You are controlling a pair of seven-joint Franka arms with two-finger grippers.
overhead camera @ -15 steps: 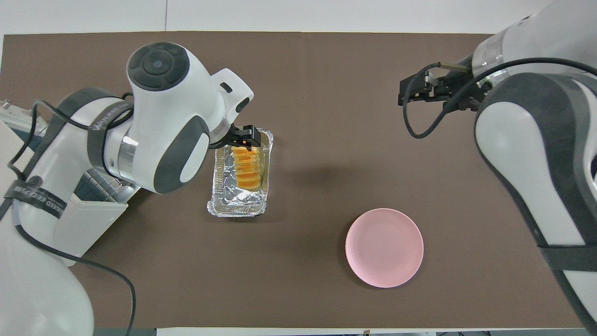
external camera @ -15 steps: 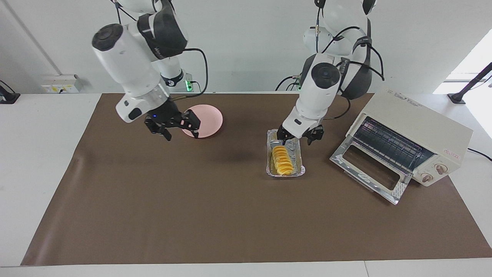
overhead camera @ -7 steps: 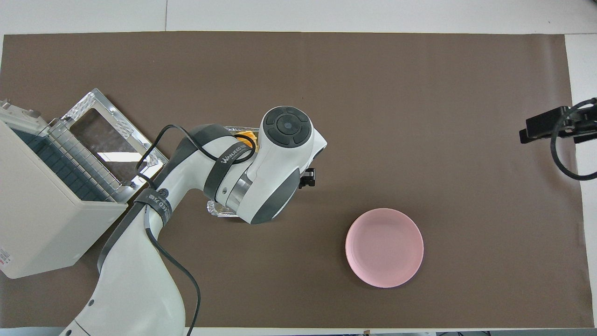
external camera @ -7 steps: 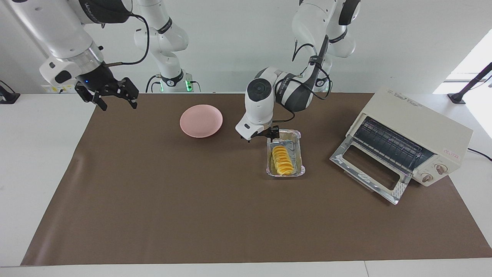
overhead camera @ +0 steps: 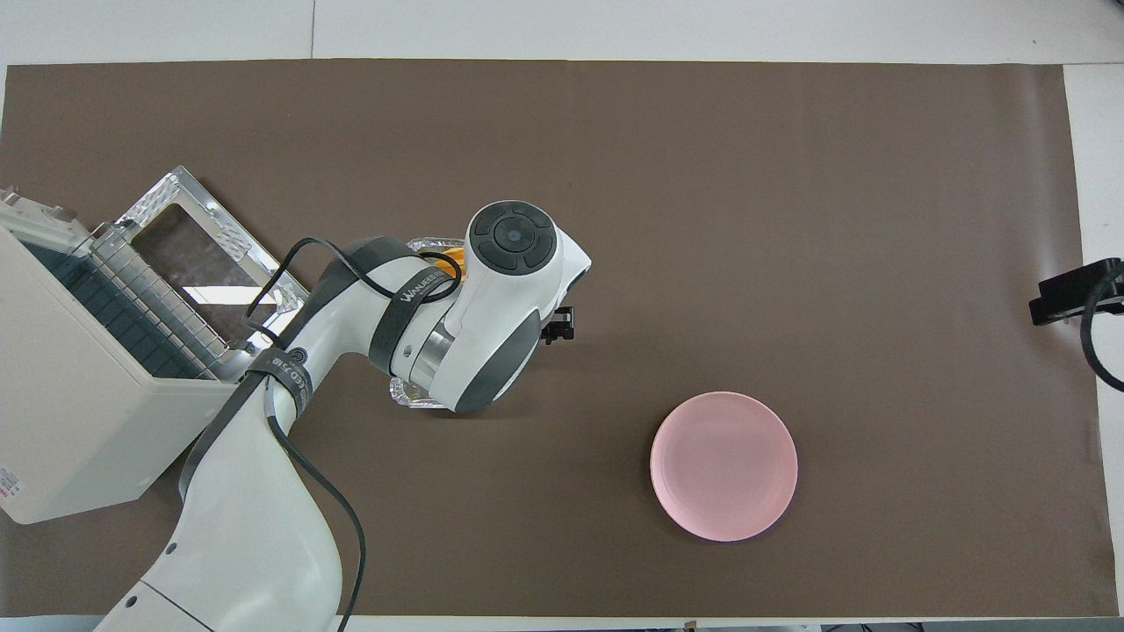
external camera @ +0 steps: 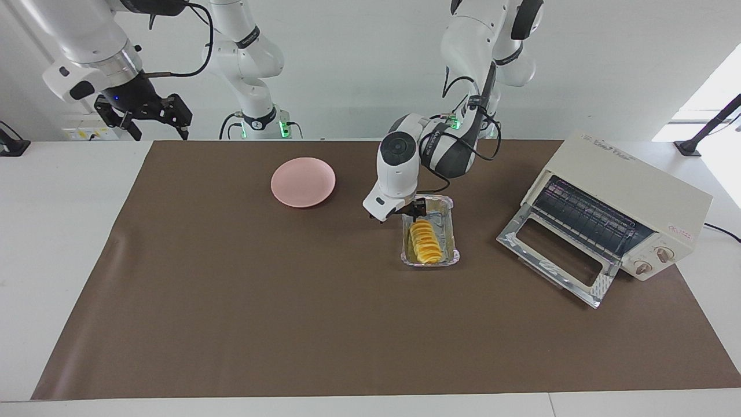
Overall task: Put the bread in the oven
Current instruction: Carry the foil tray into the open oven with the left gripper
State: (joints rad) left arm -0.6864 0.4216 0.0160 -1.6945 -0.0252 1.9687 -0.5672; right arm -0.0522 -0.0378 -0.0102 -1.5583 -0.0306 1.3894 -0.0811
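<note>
Low over the foil tray (external camera: 446, 229), the left gripper (external camera: 418, 209) hovers by the bread (external camera: 424, 241), grip state unclear; right gripper (external camera: 149, 116) waits, fingers spread.

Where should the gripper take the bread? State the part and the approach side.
Grip the bread across its narrow middle, coming from above: it lies lengthwise in the foil tray, whose raised walls block side access. The left gripper sits by the tray's robot-side end; the right gripper waits.

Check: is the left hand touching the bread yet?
Cannot tell. In the facing view the left hand sits at the bread's robot-side end in the foil tray, with neither contact nor gap plain. In the overhead view the arm covers both.
</note>
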